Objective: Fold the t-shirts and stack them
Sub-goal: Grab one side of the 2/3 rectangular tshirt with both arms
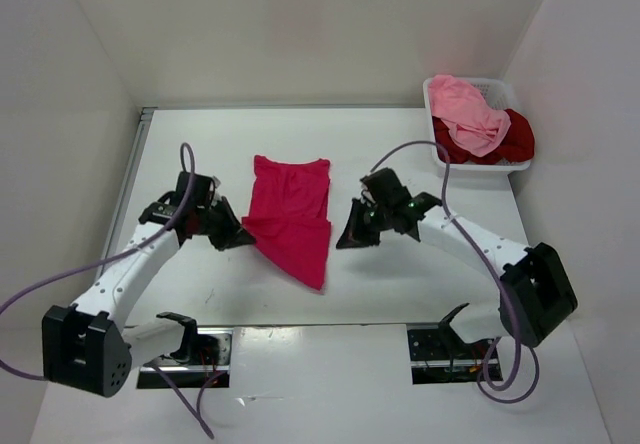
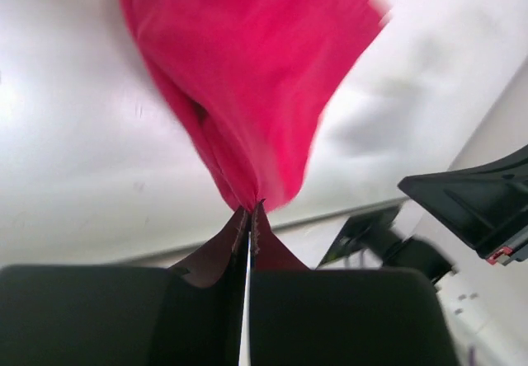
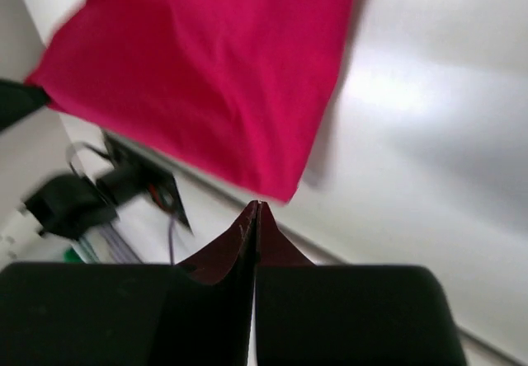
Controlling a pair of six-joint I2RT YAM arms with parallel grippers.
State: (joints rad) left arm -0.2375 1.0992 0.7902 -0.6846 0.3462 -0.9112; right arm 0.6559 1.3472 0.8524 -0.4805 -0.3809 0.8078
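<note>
The limp, light crimson-pink t-shirt [image 1: 292, 204] lies mid tabletop [image 1: 420, 284], its 9 o'clock edge pinched in the closed left tool [image 1: 240, 236], right tool [image 1: 345, 240] closed empty at 3 o'clock; corners likely hold best.

Robotics lab: bare white walls [image 1: 300, 24] box in a two-arm table [image 1: 200, 154].

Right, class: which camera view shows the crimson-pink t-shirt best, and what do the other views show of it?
Top external: the crimson-pink t-shirt shows its whole outline on the table. The left wrist view shows only cloth bunching into the shut tips of the left gripper; the right wrist view shows one blurred corner.
</note>
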